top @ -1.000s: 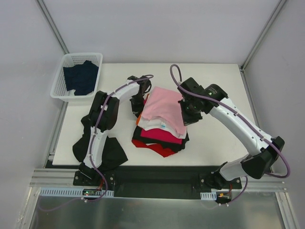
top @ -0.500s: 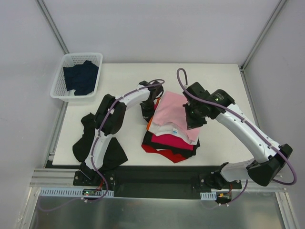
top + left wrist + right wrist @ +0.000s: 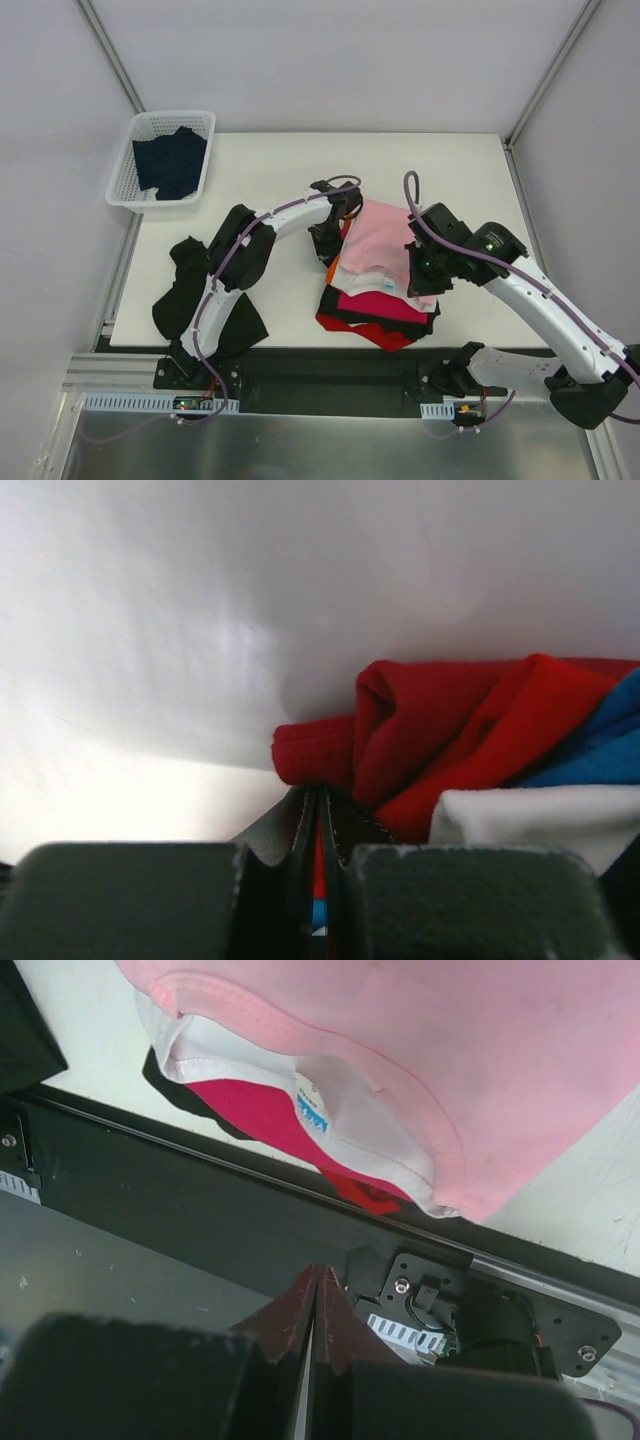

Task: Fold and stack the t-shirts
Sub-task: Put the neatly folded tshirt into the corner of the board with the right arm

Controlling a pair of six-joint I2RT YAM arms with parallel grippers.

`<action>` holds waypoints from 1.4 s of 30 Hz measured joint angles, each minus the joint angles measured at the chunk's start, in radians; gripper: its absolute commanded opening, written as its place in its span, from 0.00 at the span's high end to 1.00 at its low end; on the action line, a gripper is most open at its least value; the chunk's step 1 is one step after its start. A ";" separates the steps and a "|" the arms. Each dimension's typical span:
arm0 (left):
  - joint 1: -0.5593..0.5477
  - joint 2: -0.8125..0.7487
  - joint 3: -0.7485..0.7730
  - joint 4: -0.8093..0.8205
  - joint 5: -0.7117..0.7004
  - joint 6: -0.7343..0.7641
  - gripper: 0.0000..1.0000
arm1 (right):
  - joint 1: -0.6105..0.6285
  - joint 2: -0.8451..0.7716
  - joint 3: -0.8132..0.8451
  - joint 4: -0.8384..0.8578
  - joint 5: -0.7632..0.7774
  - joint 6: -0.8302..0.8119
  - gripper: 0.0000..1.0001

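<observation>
overhead looks down; wrist views hug t-shirts (image 3: 378, 240).

The shirt stack (image 3: 380, 235), left arm (image 3: 285, 212) and right arm (image 3: 540, 300) block the table's (image 3: 450, 160) middle; its far right lies open.

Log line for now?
left gripper: shut, left edge of stack | right gripper: shut, right edge | pink tee: on top | navy tee: in basket
</observation>
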 measured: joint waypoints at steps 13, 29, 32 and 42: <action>-0.191 0.041 0.047 0.054 0.122 -0.224 0.98 | 0.002 -0.181 -0.092 -0.062 -0.016 0.008 0.99; -0.232 0.093 0.137 0.027 0.157 -0.336 0.01 | 0.002 -0.278 -0.143 -0.077 -0.054 0.004 0.72; -0.229 0.070 0.102 0.058 0.155 -0.341 0.01 | 0.002 -0.280 -0.164 -0.079 -0.052 0.001 0.54; -0.197 -0.076 -0.014 0.053 0.018 -0.290 0.01 | -0.011 -0.182 -0.055 -0.082 -0.055 -0.010 0.93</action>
